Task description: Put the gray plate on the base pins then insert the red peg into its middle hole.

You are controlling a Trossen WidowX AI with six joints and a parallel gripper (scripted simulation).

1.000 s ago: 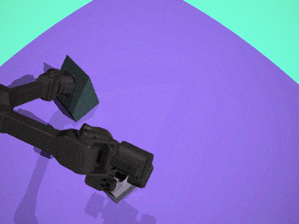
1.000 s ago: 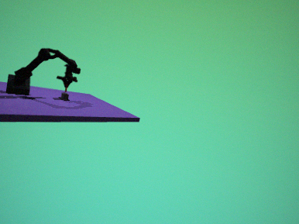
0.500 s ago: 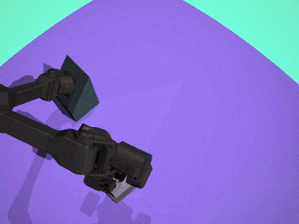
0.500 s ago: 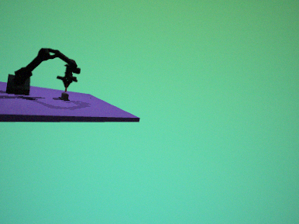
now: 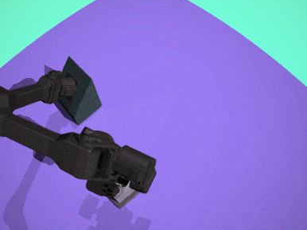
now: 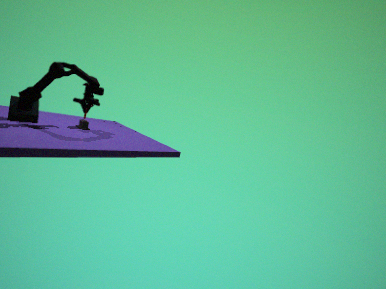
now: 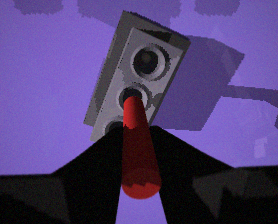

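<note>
The gray plate point(image 7: 125, 70) point(image 5: 124, 193) point(image 6: 84, 125) lies on the darker base point(image 7: 109, 74), its edges along those of the base. A pin shows in its upper hole in the wrist view; its lower hole is partly hidden by a finger. My gripper point(image 7: 136, 134) point(image 6: 85, 111) is shut on the red peg point(image 7: 134, 114) point(image 6: 85, 116), which points downward. The peg's tip shows over the plate's middle hole in the wrist view; I cannot tell whether it has entered. In the exterior view the gripper is above the base. In the top view the arm hides the peg and fingertips.
The purple table point(image 5: 207, 134) point(image 6: 130, 141) point(image 7: 40, 95) carries the arm's dark wedge-shaped mount point(image 5: 89, 103), which stands behind the gripper. The arm point(image 5: 40, 134) reaches over the table from the left. Shadows fall around the base.
</note>
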